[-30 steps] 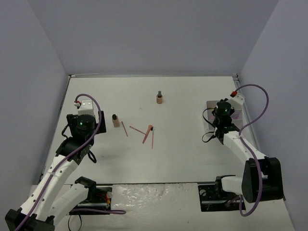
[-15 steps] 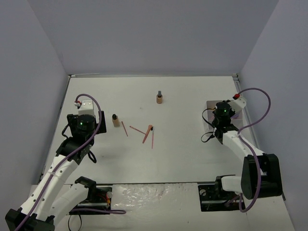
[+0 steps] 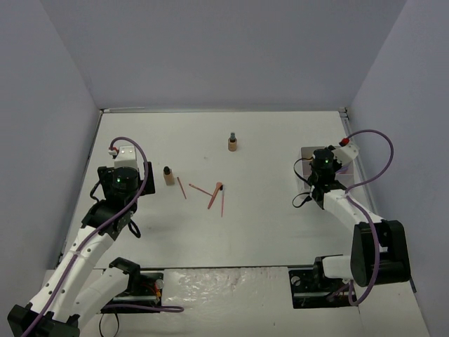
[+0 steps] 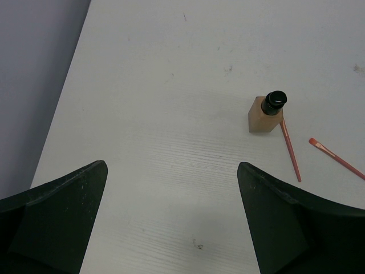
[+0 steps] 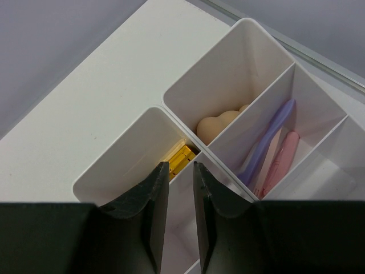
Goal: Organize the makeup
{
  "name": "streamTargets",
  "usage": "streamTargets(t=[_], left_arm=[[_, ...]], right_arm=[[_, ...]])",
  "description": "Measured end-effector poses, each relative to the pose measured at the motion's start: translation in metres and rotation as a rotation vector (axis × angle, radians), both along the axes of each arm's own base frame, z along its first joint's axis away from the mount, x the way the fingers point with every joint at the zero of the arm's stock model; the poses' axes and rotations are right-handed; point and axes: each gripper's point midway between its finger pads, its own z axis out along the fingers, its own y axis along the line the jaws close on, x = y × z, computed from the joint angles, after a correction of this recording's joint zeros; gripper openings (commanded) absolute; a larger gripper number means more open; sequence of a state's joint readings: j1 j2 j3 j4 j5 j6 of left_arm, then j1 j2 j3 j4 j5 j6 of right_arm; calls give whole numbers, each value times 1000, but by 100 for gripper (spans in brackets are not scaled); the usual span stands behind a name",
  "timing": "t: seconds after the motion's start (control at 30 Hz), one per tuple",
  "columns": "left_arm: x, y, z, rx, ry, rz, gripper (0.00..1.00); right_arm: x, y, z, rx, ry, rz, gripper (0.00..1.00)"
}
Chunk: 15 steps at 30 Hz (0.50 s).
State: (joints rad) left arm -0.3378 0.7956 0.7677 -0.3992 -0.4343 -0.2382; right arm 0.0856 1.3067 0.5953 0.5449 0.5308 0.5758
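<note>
White table (image 3: 266, 232): matte top between lilac-grey walls, with both arm bases at its near edge.
Near tan bottle (image 3: 168, 176): upright with a dark cap, left of centre and ahead of the left arm; the left wrist view shows a squarish body.
Far tan bottle (image 3: 232, 143): upright with a dark cap, alone toward the back wall, well apart from the other bottle.
Thin sticks (image 3: 214, 196): four, pink to red, lying flat mid-table. The leftmost has one end right at the near bottle's base; the other three are clustered close together further right.
White tray (image 5: 171, 85): divided organiser at the table's right side, mostly hidden under the right arm in the top view.
Peach sponge (image 5: 219, 123): low in a squarish tray compartment, against its divider.
Gold lipstick tube (image 5: 179, 158): in the neighbouring compartment, only partly seen behind the fingers.
Lilac stick (image 5: 274, 134) and pink stick (image 5: 282, 160): side by side in the long narrow compartment next to the sponge's.
Left gripper (image 4: 172, 166): claw spread wide and holding nothing — it hovers over bare table, short of the near bottle.
Right gripper (image 5: 178, 165): claw narrow, a slim gap with nothing between the fingers — tips over the tray beside the lipstick tube's compartment.
</note>
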Motion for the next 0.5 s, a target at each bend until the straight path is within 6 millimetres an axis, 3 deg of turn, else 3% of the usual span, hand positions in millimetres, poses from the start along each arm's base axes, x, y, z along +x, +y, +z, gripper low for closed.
streamTargets(t=[0.1, 0.33, 0.5], left_arm=[[0, 0, 0, 0, 0, 0, 97], [0, 0, 0, 0, 0, 0, 97], [0, 0, 1, 0, -2, 0, 97]], right_arm=[[0, 1, 0, 1, 0, 4, 36], [-3, 12, 5, -4, 10, 46, 47], [6, 53, 32, -45, 64, 201, 52]])
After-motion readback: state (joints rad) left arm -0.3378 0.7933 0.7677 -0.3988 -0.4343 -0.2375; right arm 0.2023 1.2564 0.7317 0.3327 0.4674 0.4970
